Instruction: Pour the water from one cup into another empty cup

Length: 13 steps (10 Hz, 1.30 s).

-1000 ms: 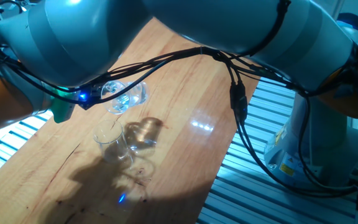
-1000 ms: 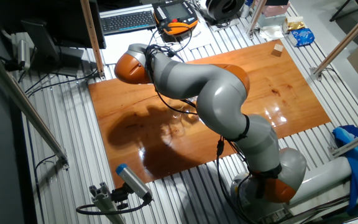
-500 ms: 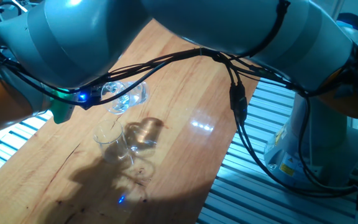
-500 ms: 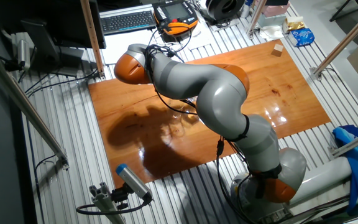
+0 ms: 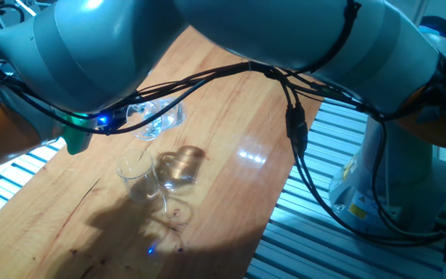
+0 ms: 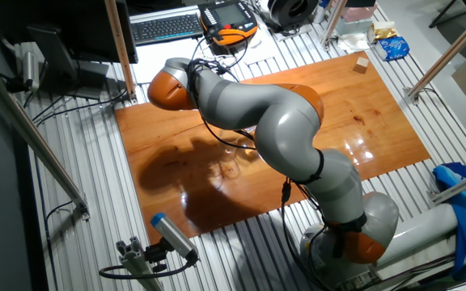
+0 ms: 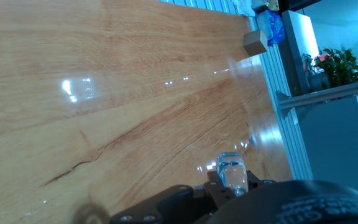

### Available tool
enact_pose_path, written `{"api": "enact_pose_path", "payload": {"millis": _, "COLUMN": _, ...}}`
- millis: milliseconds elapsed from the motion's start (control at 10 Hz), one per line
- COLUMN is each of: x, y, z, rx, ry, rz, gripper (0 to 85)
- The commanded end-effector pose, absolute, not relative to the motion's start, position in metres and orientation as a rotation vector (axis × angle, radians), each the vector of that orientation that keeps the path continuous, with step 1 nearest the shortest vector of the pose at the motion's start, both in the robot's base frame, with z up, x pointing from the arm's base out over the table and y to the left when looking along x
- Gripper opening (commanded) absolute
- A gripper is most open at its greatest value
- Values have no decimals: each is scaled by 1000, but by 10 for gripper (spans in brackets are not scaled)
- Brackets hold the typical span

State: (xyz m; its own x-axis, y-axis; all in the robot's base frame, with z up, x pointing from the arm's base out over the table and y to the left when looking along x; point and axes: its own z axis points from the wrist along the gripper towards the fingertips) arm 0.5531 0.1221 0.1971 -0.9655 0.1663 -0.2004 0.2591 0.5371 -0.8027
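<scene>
The glass mug (image 5: 155,118) hangs tipped on its side above the wooden surface (image 5: 231,147), a little water (image 5: 161,124) glinting inside. Just below and nearer stands the empty tumbler (image 5: 140,175), upright on the surface. The hand (image 5: 103,120) grasps the mug from the left. A small wooden block (image 7: 254,42) sits at the surface's far corner.

One fixed view sits low and close, looking under the arm (image 5: 207,31) at the table (image 5: 231,147). The other fixed view looks down from high and far over the whole table (image 6: 379,121). The hand view, rolled sideways, skims the same wood (image 7: 104,93) ahead of the fingers.
</scene>
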Motion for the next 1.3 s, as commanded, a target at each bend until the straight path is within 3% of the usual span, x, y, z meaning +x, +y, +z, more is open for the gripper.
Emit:
{"api": "enact_pose_path", "payload": {"millis": 0, "x": 553, "y": 122, "z": 198, "rx": 373, "ry": 2661, "rz": -1423, "gripper": 0}}
{"api": "enact_pose_path", "payload": {"millis": 1200, "x": 552, "y": 120, "z": 203, "rx": 384, "ry": 2636, "rz": -1487, "gripper": 0}}
